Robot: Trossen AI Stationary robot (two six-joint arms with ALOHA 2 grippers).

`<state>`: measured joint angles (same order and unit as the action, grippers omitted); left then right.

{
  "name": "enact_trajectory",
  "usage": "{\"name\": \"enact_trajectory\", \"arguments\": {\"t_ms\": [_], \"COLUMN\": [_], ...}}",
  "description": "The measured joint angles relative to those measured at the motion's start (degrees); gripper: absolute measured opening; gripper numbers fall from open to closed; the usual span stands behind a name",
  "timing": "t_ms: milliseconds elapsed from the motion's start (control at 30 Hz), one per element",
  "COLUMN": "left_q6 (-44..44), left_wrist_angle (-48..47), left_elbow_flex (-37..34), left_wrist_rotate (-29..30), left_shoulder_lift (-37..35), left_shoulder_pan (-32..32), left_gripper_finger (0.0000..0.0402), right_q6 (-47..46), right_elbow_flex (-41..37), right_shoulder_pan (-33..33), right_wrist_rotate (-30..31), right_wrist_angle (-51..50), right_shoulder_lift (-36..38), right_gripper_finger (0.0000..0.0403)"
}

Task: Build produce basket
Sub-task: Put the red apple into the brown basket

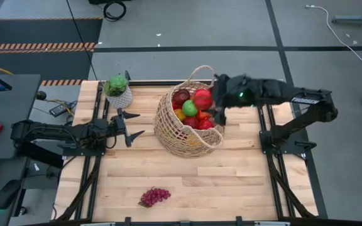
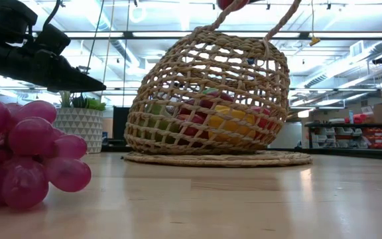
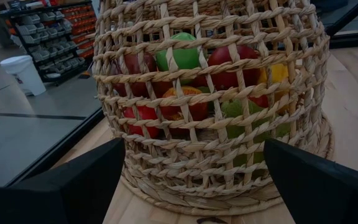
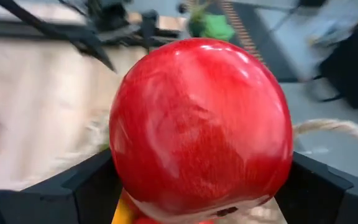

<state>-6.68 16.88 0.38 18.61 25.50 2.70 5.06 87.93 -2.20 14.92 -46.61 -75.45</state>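
Above the basket (image 1: 187, 129), near the middle of the table (image 1: 231, 182), the right hand (image 1: 217, 103) holds a red apple (image 1: 202, 99) between its fingers, which are clamped on the apple's sides. In the right wrist view the apple (image 4: 201, 127) fills most of the picture, with a dark finger (image 4: 48, 193) against each flank. The apple sits over the basket's open top, just above the produce already inside.

The basket is tilted, with its opening turned toward the right arm. Through the open weave in the left wrist view, a green apple (image 3: 179, 57), several red fruits (image 3: 232, 65), an orange (image 3: 179, 102) and a yellow item (image 3: 277, 73) are visible. One loop handle (image 1: 197, 70) rises at the far rim.

The left hand (image 1: 131, 125) hovers beside the basket on its left side, fingers spread apart and holding nothing. Its fingers (image 3: 73, 186) frame the basket wall (image 3: 210, 155) in the left wrist view.

A purple grape bunch (image 1: 154, 196) lies on the table near the front edge, well apart from the basket. A green plant in a white pot (image 1: 118, 91) stands at the far left corner, near the left hand.
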Motion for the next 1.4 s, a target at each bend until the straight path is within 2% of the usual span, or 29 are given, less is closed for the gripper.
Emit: {"name": "enact_trajectory", "arguments": {"t_ms": [133,333,467,667,833,900,1067,1267,1400], "left_q6": [-0.01,-0.02,-0.02,-0.02,-0.02,0.0,-0.02,-0.02,-0.02], "left_wrist_angle": [-0.01,0.0,-0.01,-0.02,0.0,0.0,0.0,0.0,-0.02], "left_elbow_flex": [0.0,0.0,0.01,0.02,0.01,0.0,0.0,0.01,0.02], "left_wrist_rotate": [0.02,0.0,0.01,0.0,0.02,0.02,0.0,0.02,0.02], "left_shoulder_lift": [-0.01,0.0,-0.01,0.0,0.0,0.0,0.0,0.0,0.0], "left_shoulder_pan": [0.0,0.0,0.01,0.0,0.0,0.0,0.02,0.01,0.0], "left_gripper_finger": [0.039,0.039,0.039,0.039,0.039,0.039,0.039,0.039,0.039], "right_q6": [7.32,19.68,32.74,56.02,69.87,72.79,74.56,72.57,67.22], "right_elbow_flex": [-1.16,-1.65,-1.65,-1.65,-1.65,-1.63,-1.58,-1.58,-1.58], "right_shoulder_pan": [3.75,7.6,9.21,9.97,10.45,11.0,12.84,13.75,13.38], "right_wrist_rotate": [13.57,28.06,38.26,45.71,54.15,55.7,54.64,54.73,54.44], "right_wrist_angle": [3.12,7.7,13.19,20.18,25.17,25.56,26.05,27.06,26.67], "right_shoulder_lift": [-2.6,-7.36,-10.53,-14.66,-17.57,-18.21,-18.56,-17.95,-16.71], "right_gripper_finger": [0.0355,0.0355,0.0355,0.0356,0.0358,0.0358,0.0358,0.0358,0.0359]}}
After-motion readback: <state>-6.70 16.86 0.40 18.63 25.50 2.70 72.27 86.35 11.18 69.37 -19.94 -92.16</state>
